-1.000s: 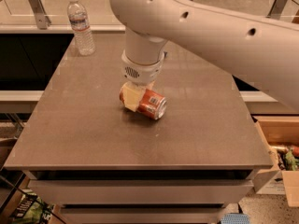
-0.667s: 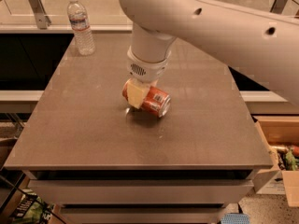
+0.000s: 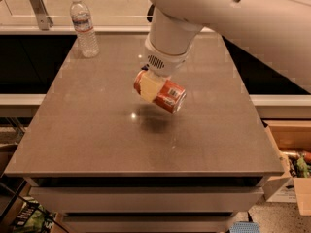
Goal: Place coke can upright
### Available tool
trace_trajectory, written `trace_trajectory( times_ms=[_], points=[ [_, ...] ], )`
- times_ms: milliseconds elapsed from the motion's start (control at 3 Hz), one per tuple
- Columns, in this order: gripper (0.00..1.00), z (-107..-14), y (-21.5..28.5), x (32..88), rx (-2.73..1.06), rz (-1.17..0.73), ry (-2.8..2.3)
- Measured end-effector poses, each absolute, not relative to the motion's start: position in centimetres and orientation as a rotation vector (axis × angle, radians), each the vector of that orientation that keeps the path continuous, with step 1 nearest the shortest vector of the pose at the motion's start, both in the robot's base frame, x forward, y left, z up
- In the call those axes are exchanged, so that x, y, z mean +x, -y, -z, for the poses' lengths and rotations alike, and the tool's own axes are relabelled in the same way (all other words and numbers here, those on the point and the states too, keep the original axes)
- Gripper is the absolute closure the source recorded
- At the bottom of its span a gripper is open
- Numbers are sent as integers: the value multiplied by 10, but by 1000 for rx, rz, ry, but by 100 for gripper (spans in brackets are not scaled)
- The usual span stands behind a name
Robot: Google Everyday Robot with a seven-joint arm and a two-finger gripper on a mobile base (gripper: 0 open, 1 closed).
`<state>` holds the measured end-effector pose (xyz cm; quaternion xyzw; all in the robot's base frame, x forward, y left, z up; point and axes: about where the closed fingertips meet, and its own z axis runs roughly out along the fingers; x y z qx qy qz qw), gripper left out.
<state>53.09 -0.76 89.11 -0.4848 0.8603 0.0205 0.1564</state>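
The coke can (image 3: 166,95) is red-orange with a silver end and white markings. It lies on its side in my gripper (image 3: 151,86), lifted clear above the table top (image 3: 97,130), with its shadow on the surface below. The gripper is shut on the can, a cream finger pad (image 3: 148,87) across its near side. The big white arm comes in from the upper right and hides the far finger.
A clear plastic water bottle (image 3: 83,27) stands upright at the table's back left corner. A metal post (image 3: 39,6) rises behind it. A cardboard box (image 3: 293,166) with items sits on the floor at the right.
The gripper has lifted the can off the table and carried it slightly right; the can hangs in the air, still on its side.
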Motion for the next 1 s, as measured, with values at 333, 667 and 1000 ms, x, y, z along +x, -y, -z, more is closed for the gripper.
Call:
trace_trajectory(
  times_ms=[333,667,1000],
  points=[
    [100,-912,12,530,-1377,-72,-2379],
    [100,-933,16,529,-1366,-96,-2266],
    [100,-951,18,533,-1357,-140,-2145]
  ],
)
